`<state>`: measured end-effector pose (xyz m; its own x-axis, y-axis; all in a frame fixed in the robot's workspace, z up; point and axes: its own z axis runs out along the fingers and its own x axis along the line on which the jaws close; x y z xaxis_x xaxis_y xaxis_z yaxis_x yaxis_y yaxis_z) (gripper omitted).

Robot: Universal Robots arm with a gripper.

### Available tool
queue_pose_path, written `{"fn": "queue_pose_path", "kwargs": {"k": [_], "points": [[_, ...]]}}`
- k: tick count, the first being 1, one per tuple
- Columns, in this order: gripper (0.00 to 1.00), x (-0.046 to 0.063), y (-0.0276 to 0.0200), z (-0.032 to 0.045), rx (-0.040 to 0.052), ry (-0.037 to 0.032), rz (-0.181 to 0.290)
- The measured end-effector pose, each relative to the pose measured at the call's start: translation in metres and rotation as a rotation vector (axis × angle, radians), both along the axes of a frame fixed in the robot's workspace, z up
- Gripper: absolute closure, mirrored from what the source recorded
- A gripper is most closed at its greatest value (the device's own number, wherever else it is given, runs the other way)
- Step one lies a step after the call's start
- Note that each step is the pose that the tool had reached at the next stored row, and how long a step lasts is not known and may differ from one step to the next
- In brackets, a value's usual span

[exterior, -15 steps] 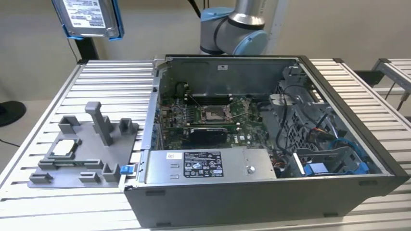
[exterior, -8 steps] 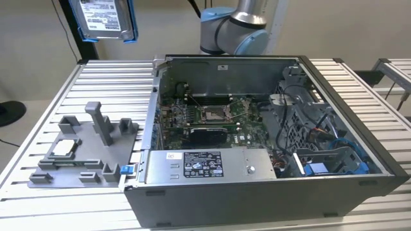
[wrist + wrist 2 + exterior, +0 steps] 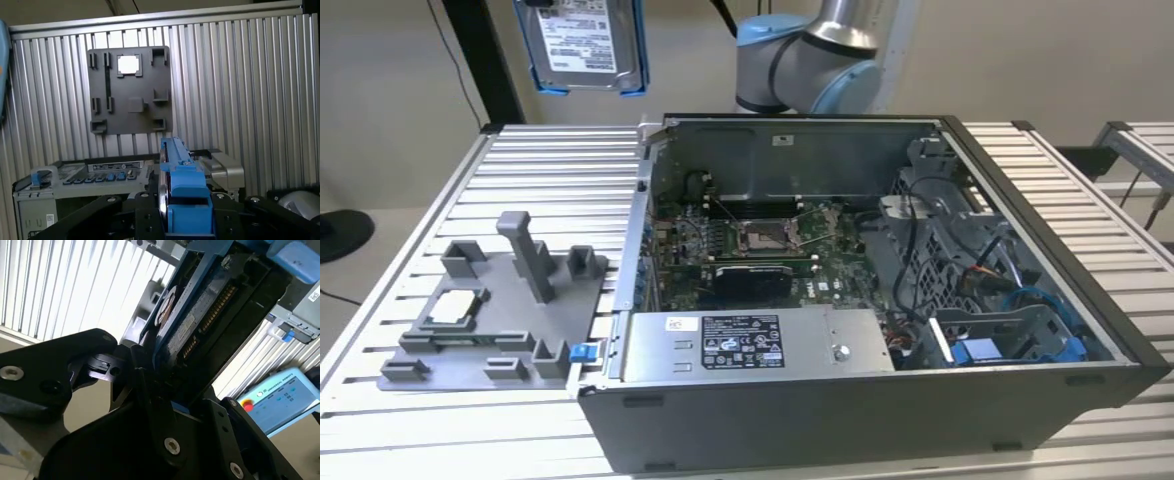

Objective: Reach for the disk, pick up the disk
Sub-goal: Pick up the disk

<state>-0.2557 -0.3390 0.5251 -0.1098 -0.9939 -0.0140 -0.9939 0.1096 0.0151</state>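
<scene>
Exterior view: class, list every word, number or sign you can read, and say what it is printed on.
The disk, white label: printed lines, too small to read.
The power-supply box, dark label: too small to read.
Small white sticker beside that label: too small to read.
Nothing can be quoted.

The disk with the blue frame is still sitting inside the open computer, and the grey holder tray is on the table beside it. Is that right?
Not quite. The disk is up in the air above the table, outside the open computer, as the exterior view shows. In the second wrist view the black fingers clamp its blue frame. The grey holder tray does sit on the table beside the computer.
</scene>
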Motion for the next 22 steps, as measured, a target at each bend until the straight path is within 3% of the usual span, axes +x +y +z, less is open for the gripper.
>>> {"fn": "queue_pose_path", "kwargs": {"k": [22], "points": [[1.00, 0.100, 0.0000, -0.0200, 0.0000, 0.0000, 0.000]]}}
